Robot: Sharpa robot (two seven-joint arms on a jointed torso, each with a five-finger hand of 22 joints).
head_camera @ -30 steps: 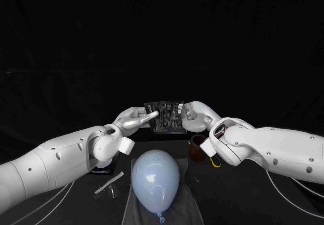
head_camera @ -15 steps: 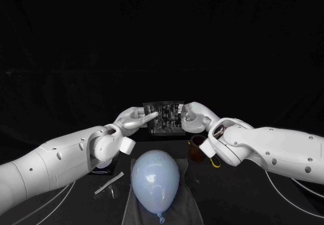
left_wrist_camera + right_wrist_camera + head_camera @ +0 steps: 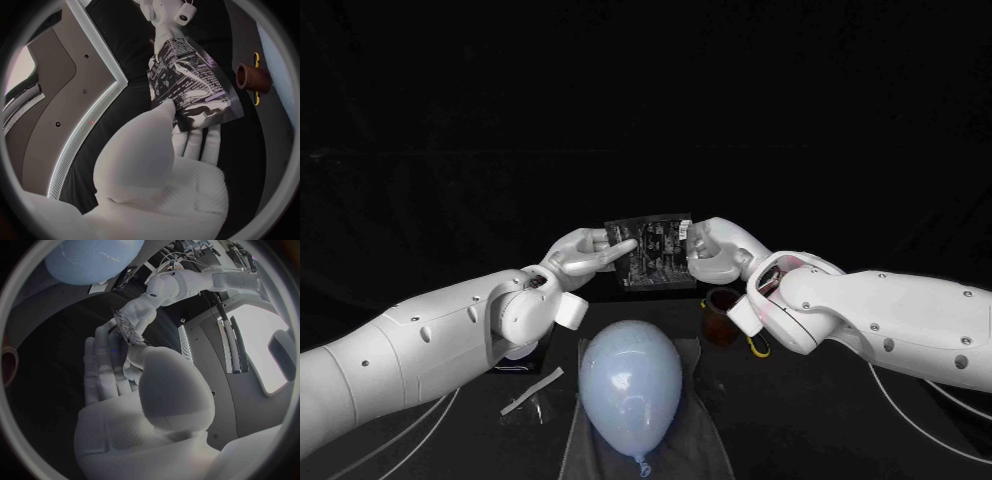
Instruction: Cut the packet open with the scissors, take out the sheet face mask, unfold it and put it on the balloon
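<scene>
In the middle of the frame the left hand (image 3: pixel 169 165) pinches the dark printed packet (image 3: pixel 190 85) (thumb on its near face, fingers behind it). The right hand (image 3: pixel 164 20) grips the packet's far edge. Toward the rim, beside the packet, sits the brown cup (image 3: pixel 250 77).

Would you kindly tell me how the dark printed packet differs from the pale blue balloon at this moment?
The dark glossy printed packet is flat and covered in print; the pale blue balloon is rounded and plain. The packet is held up between the left hand and the right hand; the balloon lies low on the black table, touched by neither hand. Both sit near the middle of the head view.
</scene>
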